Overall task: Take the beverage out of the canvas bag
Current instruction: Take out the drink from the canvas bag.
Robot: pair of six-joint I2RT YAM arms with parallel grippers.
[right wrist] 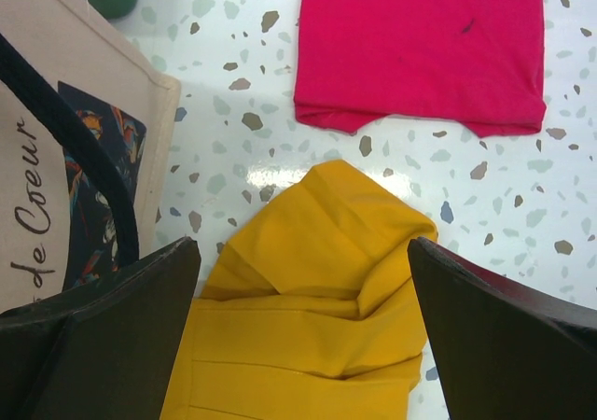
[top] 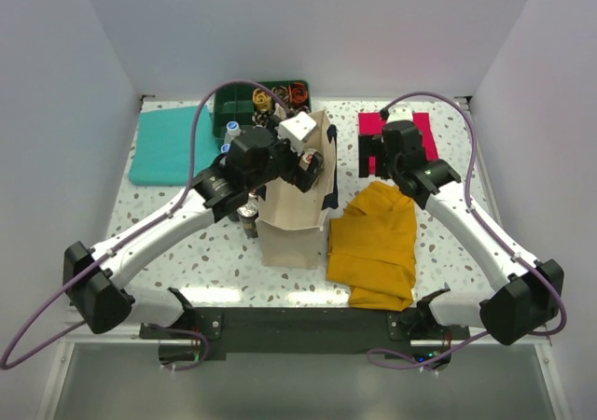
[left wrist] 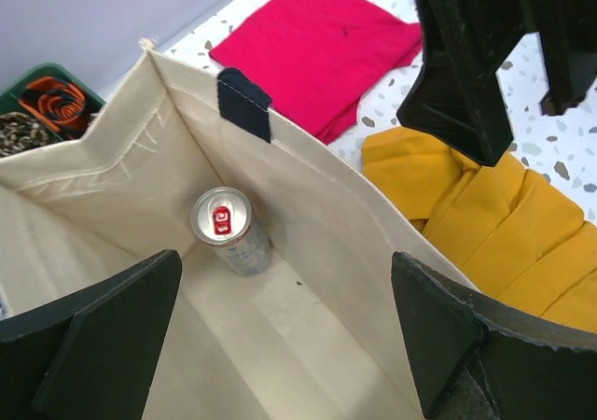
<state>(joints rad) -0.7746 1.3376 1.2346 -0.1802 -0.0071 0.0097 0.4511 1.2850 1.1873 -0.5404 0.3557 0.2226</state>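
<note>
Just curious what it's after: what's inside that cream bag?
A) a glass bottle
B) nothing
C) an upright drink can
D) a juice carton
C: the left wrist view looks down into the canvas bag at a can standing on its floor, red-tabbed top up.

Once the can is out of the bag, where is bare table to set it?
Most room: front-left tabletop between teal cloth and canvas bag, under the left arm. A small gap between bag, red cloth and mustard cloth. Crowded by the green bin.
</note>
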